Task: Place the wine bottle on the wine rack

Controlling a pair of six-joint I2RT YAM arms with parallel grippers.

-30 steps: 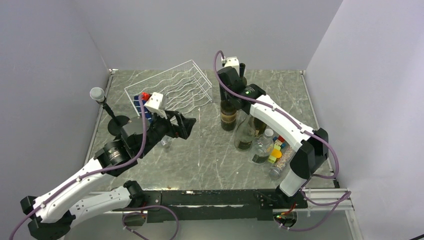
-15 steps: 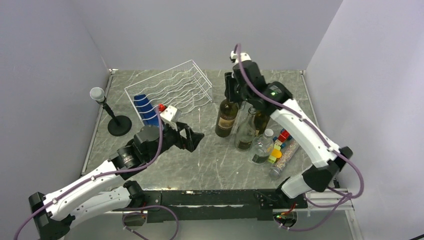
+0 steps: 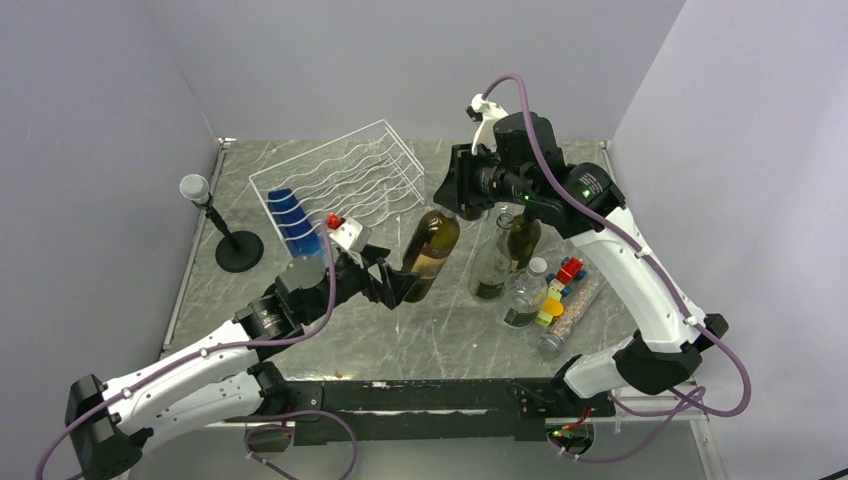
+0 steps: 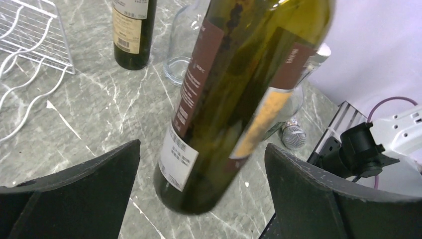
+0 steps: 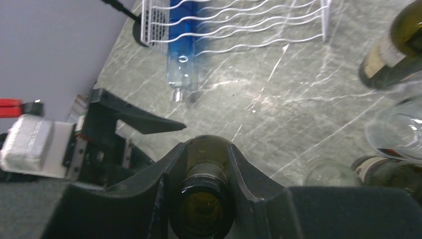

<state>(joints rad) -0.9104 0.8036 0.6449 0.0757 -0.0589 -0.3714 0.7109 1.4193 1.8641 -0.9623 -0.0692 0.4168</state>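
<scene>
Right of wine rack (image 3: 345, 175): cluster of upright bottles (image 3: 495, 265), toy blocks (image 3: 562, 280). Blue bottle (image 3: 290, 215) lies in rack's left end. Wine bottle (image 3: 430, 250): dark green glass, maroon label, white back label with unreadable print. It is tilted, just past rack's right end. Right gripper (image 3: 455, 195) clamps its neck. Left gripper (image 4: 201, 184) spread wide, flanking its base with gaps either side.

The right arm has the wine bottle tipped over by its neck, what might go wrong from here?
The right gripper grips the tilted wine bottle only at its neck, so it may slip or swing. The left gripper has its jaws open either side of the bottle's lower body, not clamped; an early release would likely let it fall on the table. The right arm hangs close above the standing clear bottle and could topple it.
</scene>
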